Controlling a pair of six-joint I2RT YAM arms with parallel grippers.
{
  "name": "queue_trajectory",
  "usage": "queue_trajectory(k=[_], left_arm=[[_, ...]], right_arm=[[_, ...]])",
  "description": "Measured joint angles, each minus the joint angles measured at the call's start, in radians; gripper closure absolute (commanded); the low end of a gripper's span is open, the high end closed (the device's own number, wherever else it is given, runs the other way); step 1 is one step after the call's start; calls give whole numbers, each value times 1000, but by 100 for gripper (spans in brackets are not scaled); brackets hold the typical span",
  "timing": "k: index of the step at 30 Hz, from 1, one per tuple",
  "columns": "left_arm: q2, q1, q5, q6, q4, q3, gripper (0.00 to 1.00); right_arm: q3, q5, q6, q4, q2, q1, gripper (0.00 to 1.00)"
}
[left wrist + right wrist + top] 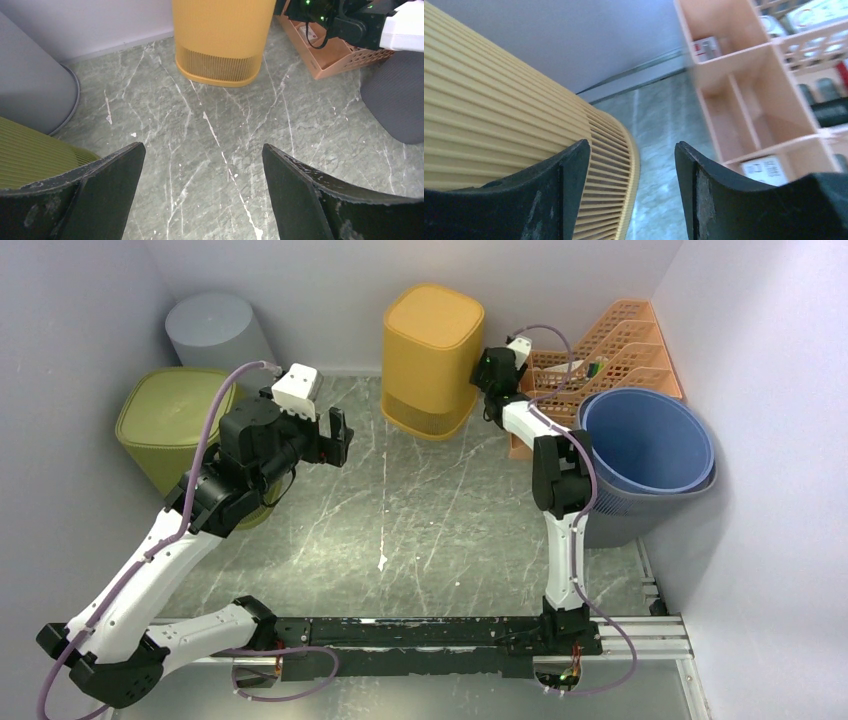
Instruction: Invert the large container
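Right gripper (631,150) hangs half open and empty, just beside the ribbed yellow plastic bin (432,350), which stands rim-down at the far edge of the grey marble tabletop (420,530). The flip looks done; next, I judge, comes a retreat without nudging it. Left gripper (202,150) gapes wide, empty. Count: five bins, namely the yellow one, olive ribbed bin (165,420), pale grey round bin (215,325), and blue round bin (645,440) nested in dark grey bin (620,525); one peach lattice organiser (630,340).

Yellow container (432,358) on marbled table (420,525)
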Motion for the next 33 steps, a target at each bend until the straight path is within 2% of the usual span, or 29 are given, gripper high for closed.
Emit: queue_trajectory(k=[7,17,21,24,27,33], left_arm=[[15,0,2,7,-10,42,1],[16,0,10,16,-7,73,1],[11,0,13,20,-7,72,1],[10,0,15,20,-7,72,1],[10,0,19,20,-7,72,1],[10,0,24,19,-6,67,1]], right_arm=[[43,-216,-5,76,45,75,36],[224,-345,31,140,187,294,37],[239,-366,52,148,206,337,37],[204,-365,51,167,196,341,37],[96,-340,41,178,143,343,36],[-114,-227,-52,107,-78,345,36]])
